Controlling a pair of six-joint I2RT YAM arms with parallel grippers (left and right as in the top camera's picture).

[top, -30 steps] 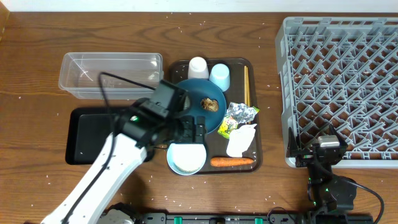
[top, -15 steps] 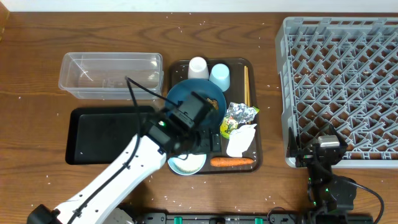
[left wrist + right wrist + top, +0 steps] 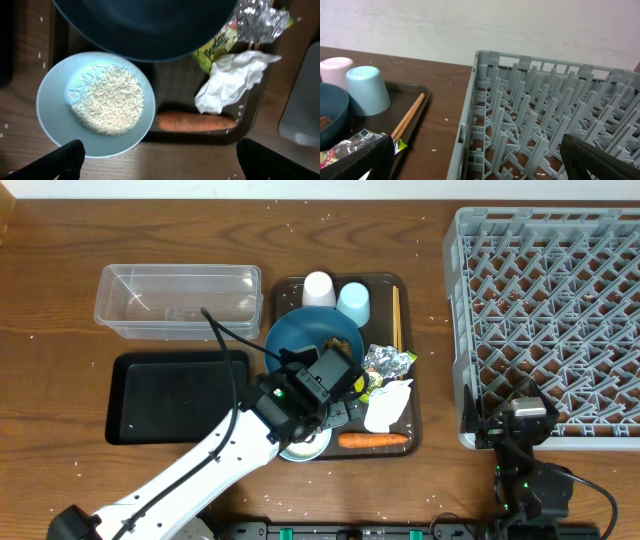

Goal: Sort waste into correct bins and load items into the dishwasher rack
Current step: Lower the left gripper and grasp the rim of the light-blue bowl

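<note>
- Far left on the table, the clear rectangular container (image 3: 178,302) stands open side up, with the black tray (image 3: 160,395) just below it in the overhead view. No label shows on either bin.
- Left gripper (image 3: 159,159): jaws spread wide and holding nothing. It hangs over the near edge of the brown serving tray (image 3: 415,415), between the light blue bowl (image 3: 55,120) and the carrot (image 3: 195,121).
- The light blue bowl holds a mound of rice grains (image 3: 107,100). In the overhead view the left arm covers most of the bowl.
- The dark blue plate (image 3: 300,335) lies behind the bowl, and its rim overlaps the wrapper.
- The white cup (image 3: 319,288) and light blue cup (image 3: 353,302) stand mouth down, side by side, at the tray's far edge. The chopsticks (image 3: 396,318) lie to their right.
- The green-yellow wrapper (image 3: 220,45) bears lettering that starts "Panda"; the rest is hidden. The silver foil (image 3: 260,20) lies touching it, and the white napkin (image 3: 232,82) sits between the wrapper and the carrot.
- The grey dishwasher rack (image 3: 550,320) fills the right side and carries no dishes.
- Right gripper (image 3: 477,165): jaws spread wide and holding nothing, at the rack's near left corner.
</note>
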